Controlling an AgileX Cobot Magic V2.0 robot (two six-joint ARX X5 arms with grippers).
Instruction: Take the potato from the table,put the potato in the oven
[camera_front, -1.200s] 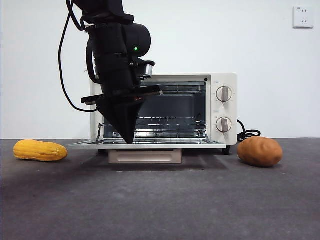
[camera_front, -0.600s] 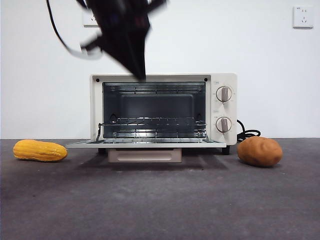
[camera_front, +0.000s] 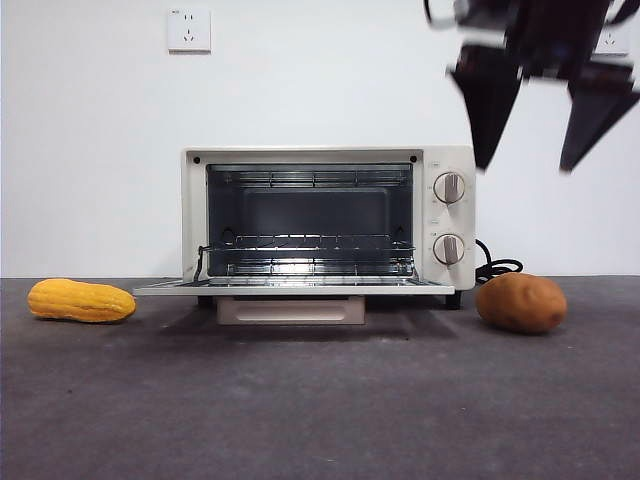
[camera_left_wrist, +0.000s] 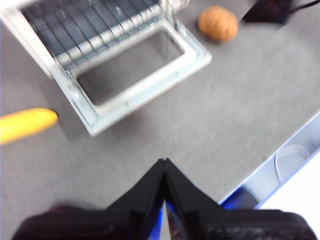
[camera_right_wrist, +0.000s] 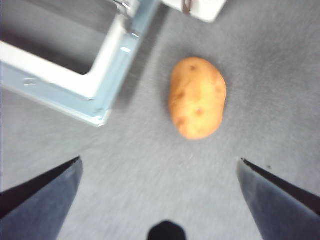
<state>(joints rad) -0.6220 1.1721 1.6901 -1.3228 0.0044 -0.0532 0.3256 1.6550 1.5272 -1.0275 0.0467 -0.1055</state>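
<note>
Now the picture has changed sharply: a second ago a dark arm hung in front of the oven's (camera_front: 327, 222) open mouth, half a second ago it was rising above the oven roof, and now it is gone from the front view, while another end effector has come in at the top, around 1 o'clock. That one is the right end effector (camera_front: 540, 120), its two black jaws spread wide, hovering high above the potato (camera_front: 520, 302) and holding nothing. The potato lies on the counter (camera_front: 320, 400) just beside the oven's knob side, at about 4 o'clock from the front-view centre, untouched; the right wrist view shows it (camera_right_wrist: 197, 97) ahead of the parted jaws. The left end effector (camera_left_wrist: 164, 165) has its jaws pressed together, empty, pulled back well clear of the drop-down door (camera_left_wrist: 150, 75). A corn cob (camera_front: 80, 300) rests at 8 o'clock, apart from the action. With the door down and the rack exposed, the way in looks ready; the pickup itself has not begun, and a descent onto the potato seems the step in hand.
</note>
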